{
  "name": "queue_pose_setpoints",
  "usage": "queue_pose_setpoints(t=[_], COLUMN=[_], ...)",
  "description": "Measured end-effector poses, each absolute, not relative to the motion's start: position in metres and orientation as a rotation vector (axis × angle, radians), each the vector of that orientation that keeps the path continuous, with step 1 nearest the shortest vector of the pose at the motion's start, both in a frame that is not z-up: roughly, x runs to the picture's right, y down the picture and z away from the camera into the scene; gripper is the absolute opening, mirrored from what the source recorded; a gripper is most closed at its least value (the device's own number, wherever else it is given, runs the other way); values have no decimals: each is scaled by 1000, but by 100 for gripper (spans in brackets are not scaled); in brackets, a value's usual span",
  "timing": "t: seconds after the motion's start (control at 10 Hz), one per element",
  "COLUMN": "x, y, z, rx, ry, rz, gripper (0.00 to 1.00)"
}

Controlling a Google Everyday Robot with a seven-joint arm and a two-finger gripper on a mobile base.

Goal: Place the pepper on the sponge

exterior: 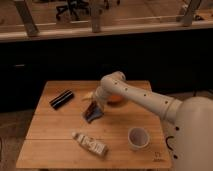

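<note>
The wooden table (52,125) shows bare board along its left edge and across its middle band, between the sponge and the things by the near edge. The near right corner is crowded by the robot's white body (195,135), and the arm (142,99) reaches from there across the right half toward the table's centre.

A black cylinder (61,99) lies slanted near the far left corner. A pale wrapped packet (90,144) lies near the near edge, left of its middle, and a white cup (138,137) stands upright toward the near right corner. An orange rounded thing (116,99) sits toward the far edge, partly hidden behind the arm. A small pale thing (88,94) lies just left of the wrist.

The sponge (93,115) lies left of the table's centre, tilted. The gripper (91,107) is down at its upper end, touching or just above it. I cannot tell how wide the jaws stand. Something reddish-brown shows at the tip; whether it is the pepper I cannot tell.
</note>
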State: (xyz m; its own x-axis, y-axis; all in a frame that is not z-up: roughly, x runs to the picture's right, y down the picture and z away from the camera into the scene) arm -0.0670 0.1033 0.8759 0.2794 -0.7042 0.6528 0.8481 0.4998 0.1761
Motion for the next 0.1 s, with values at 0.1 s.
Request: queue_pose_setpoints(t=[0.1], x=[-66], y=[103], z=[876], rx=[-220], ry=[-745], rz=[-1051], gripper=[80])
